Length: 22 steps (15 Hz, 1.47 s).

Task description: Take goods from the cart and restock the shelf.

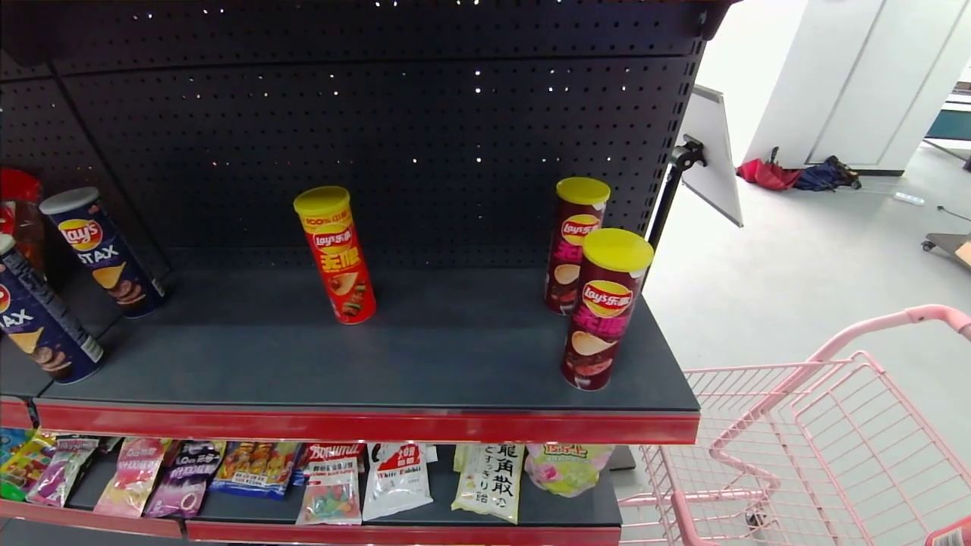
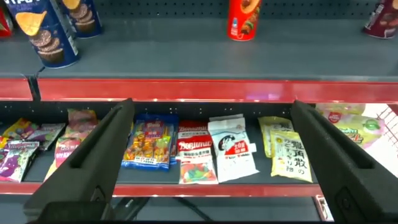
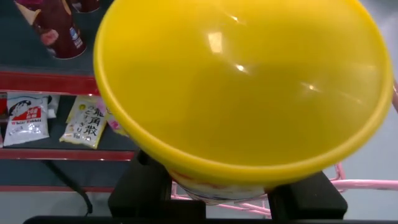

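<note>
The right claw [image 3: 224, 196] is clamped on a yellow-lidded can [image 3: 242, 81]. Its black fingers [image 3: 143, 186] press on the body just under the lid, and the lid hides most of the label. This can hangs in front of the right end of the shelf [image 1: 455, 356], with the pink wire of the cart [image 1: 865, 327] just below it.

The left claw [image 2: 205, 168] is spread wide and holds nothing. Its fingers [image 2: 93, 155] point at the lower row of snack bags [image 2: 186, 149].

On the upper board a red can [image 1: 334, 254] stands alone near the middle. It has a yellow lid, a round logo and a picture of crisps. At the right end stand two dark red cans with yellow lids and the same round logo. One [image 1: 604, 318] is close to the front edge and the other [image 1: 574, 246] is behind it by the back wall. Two blue cans [image 1: 104, 252] [image 1: 38, 322] with pale lids stand at the far left.

On the board below, the bags lie side by side. Among them are a white bag [image 1: 394, 478] with a red patch and a pale yellow bag [image 1: 485, 478] with large black characters. A white board [image 1: 713, 155] on a clamp sticks out from the shelf's right post, above the cart.
</note>
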Tool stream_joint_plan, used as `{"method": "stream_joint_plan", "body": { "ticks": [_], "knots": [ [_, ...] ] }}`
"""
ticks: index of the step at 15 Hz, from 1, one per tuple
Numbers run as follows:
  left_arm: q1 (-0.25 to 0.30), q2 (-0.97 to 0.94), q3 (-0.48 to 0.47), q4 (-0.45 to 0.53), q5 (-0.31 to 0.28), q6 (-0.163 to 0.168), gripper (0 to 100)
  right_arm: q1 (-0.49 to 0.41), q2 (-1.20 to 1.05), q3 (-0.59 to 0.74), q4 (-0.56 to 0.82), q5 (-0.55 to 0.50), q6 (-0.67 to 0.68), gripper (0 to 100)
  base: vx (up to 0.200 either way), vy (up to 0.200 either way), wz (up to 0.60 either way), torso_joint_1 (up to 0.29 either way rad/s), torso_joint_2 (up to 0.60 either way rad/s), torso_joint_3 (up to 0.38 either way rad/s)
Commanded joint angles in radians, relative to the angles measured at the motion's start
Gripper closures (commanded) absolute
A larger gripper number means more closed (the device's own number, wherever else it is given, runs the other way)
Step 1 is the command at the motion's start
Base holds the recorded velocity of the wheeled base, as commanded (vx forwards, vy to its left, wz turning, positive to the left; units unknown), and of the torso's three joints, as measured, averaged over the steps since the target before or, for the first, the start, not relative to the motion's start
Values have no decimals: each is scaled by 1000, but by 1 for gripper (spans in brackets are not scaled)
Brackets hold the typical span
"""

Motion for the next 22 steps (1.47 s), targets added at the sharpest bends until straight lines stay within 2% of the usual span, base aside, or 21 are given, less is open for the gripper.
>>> {"method": "stream_joint_plan", "body": {
  "ticks": [1, 16, 22],
  "knots": [
    [1, 1, 0, 0, 0, -1, 0, 0, -45, 22, 1, 0, -1, 100, 0, 200, 0, -7, -2, 7],
    [0, 1, 0, 0, 0, -1, 0, 0, -51, 27, -2, 0, -1, 100, 0, 200, 0, 1, 4, 3],
    [0, 1, 0, 0, 0, -1, 0, 3, -53, 27, -2, 3, -2, 100, 0, 0, 0, 0, 0, 0]
  ]
}}
